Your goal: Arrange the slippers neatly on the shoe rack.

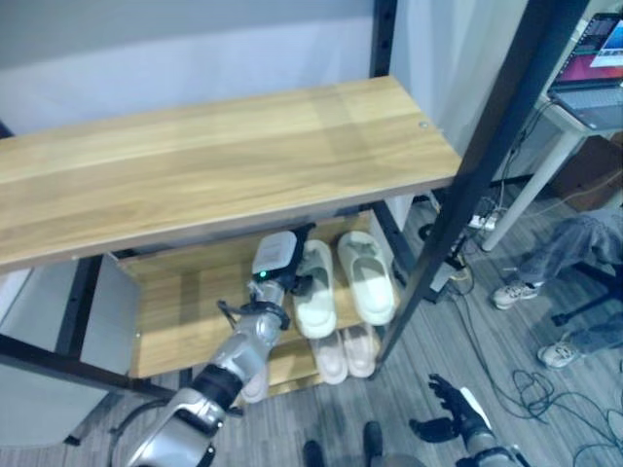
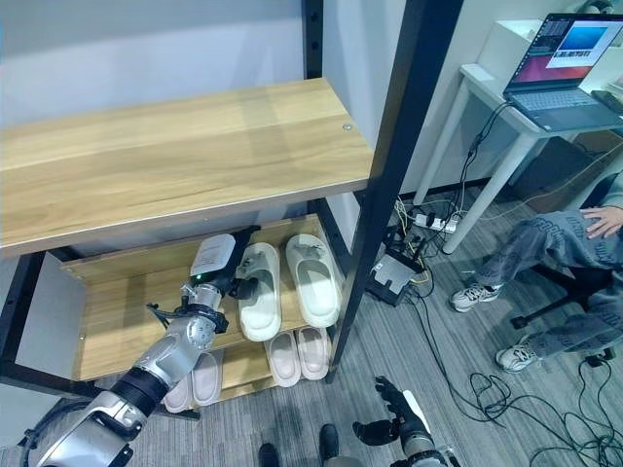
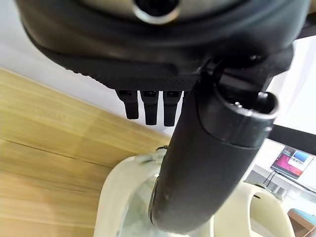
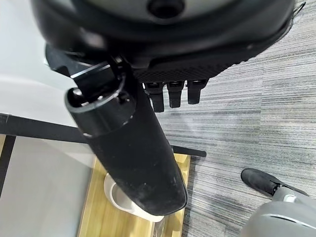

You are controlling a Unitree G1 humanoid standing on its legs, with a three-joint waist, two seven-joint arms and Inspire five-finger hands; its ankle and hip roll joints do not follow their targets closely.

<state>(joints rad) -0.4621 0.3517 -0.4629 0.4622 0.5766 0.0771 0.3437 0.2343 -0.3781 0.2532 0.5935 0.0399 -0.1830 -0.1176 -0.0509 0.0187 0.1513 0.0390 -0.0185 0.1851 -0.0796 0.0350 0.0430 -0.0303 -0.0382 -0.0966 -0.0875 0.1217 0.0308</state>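
Observation:
Two white slippers lie side by side on the rack's middle shelf [image 1: 175, 311], toes to the back: the left one [image 1: 314, 287] and the right one [image 1: 366, 275]. My left hand [image 1: 295, 284] reaches in under the top shelf [image 1: 214, 161] and rests against the left slipper's outer edge. In the left wrist view its fingers [image 3: 148, 106] look straight, and its thumb [image 3: 207, 163] lies over that slipper [image 3: 118, 197]. My right hand [image 1: 450, 409] hangs low over the grey floor, open and holding nothing. Two pale pink pairs [image 2: 300, 352] [image 2: 193, 377] sit on the bottom shelf.
A black rack post [image 1: 458, 195] stands just right of the slippers. A seated person's legs [image 2: 545, 253] are at the right, beside a white table with a laptop [image 2: 565, 58]. Cables and a power strip [image 2: 428, 222] lie on the floor behind the post.

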